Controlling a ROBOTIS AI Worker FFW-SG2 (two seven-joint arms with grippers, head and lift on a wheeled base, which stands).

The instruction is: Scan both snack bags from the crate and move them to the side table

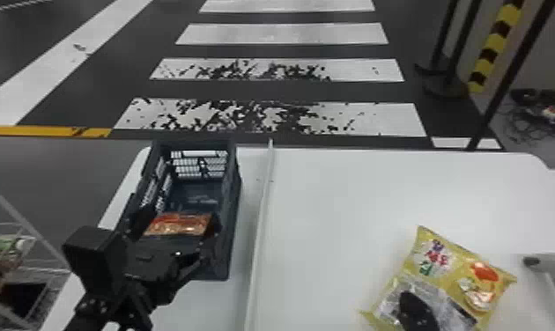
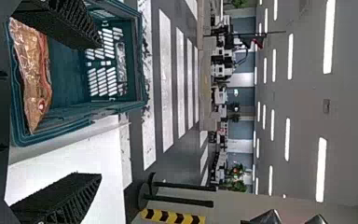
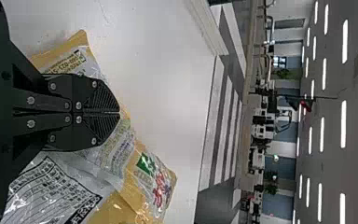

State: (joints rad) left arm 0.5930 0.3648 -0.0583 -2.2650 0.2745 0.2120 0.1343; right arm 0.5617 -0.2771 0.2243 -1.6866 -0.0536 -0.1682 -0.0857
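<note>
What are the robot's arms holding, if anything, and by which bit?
The right pincer is shut over the yellow bag, holding nothing; the left pincer holds nothing.

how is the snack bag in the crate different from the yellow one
The crate bag is orange and red, while the yellow bag is mostly yellow with a silvery panel. The crate bag lies inside the crate; the yellow bag is outside it, across the ridge. The crate bag has the open left gripper near it, the yellow bag the shut right gripper. Both have shiny wrappers.
</note>
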